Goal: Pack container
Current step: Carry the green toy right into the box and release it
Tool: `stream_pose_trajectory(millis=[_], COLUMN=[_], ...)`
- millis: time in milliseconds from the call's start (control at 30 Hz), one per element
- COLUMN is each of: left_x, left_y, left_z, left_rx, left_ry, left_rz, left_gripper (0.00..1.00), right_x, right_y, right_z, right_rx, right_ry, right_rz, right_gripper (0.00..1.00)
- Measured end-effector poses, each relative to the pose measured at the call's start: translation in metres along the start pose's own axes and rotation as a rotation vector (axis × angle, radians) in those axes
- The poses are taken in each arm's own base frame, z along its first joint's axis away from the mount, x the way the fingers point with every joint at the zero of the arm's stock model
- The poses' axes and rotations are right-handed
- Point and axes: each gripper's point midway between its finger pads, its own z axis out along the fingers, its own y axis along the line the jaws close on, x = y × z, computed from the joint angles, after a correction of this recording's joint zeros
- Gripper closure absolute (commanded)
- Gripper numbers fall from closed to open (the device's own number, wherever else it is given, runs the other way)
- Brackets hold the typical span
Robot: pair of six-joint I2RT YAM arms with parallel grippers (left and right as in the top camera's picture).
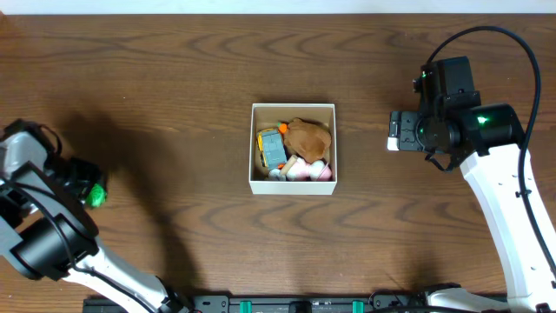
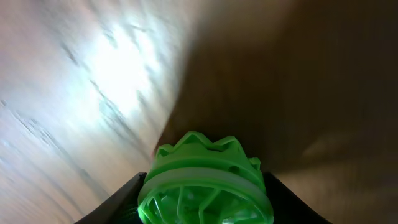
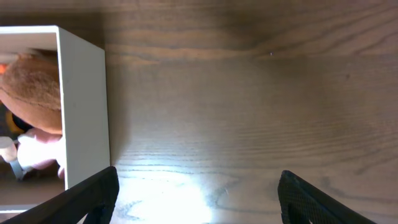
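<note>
The container (image 1: 293,185) is a small white-walled square box at the table's middle. It holds a brown plush toy (image 1: 307,136), a grey and orange toy (image 1: 273,148) and pink and white toys (image 1: 306,171). My left gripper (image 2: 205,205) is at the far left edge and is shut on a green ridged plastic toy (image 2: 204,186), also visible in the overhead view (image 1: 95,195). My right gripper (image 3: 196,190) is open and empty over bare wood just right of the container's white wall (image 3: 84,106); the plush shows inside (image 3: 34,87).
The table is dark wood grain (image 1: 174,87). The right arm's white link (image 1: 512,217) runs down the right side. The left arm's forearm crosses the lower left corner.
</note>
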Motion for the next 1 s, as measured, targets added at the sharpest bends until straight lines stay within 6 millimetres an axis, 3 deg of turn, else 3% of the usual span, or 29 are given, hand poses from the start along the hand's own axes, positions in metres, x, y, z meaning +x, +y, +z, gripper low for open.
stream_pose_trajectory(millis=[133, 233, 333, 400, 500, 633, 733, 1000], left_x=[0.017, 0.055, 0.113, 0.162, 0.228, 0.294, 0.326, 0.372], left_y=[-0.046, -0.093, -0.131, -0.152, -0.173, -0.187, -0.196, -0.207], left_z=[-0.058, -0.123, -0.175, -0.201, -0.219, -0.212, -0.192, -0.115], left_rx=[0.091, 0.208, 0.332, 0.417, 0.508, 0.544, 0.523, 0.360], left_ry=[-0.152, -0.309, -0.427, -0.479, -0.515, -0.479, -0.428, -0.273], left_rz=[0.154, 0.355, 0.586, 0.761, 0.992, 1.214, 1.316, 1.464], left_gripper=[0.79, 0.80, 0.80, 0.80, 0.80, 0.80, 0.80, 0.79], right_x=[-0.007, -0.012, -0.016, -0.017, -0.018, -0.018, -0.018, -0.018], right_y=[0.002, 0.001, -0.001, -0.004, -0.006, -0.007, -0.007, -0.007], right_z=[0.000, 0.000, 0.000, 0.000, 0.000, 0.000, 0.000, 0.000], right_rx=[-0.007, -0.010, -0.010, -0.007, -0.003, -0.003, -0.003, -0.003], right_ry=[-0.030, -0.049, -0.062, -0.065, -0.065, -0.065, -0.066, -0.065], right_rz=[0.018, 0.042, 0.060, 0.072, 0.083, 0.085, 0.085, 0.085], right_gripper=[0.17, 0.17, 0.17, 0.17, 0.17, 0.17, 0.17, 0.17])
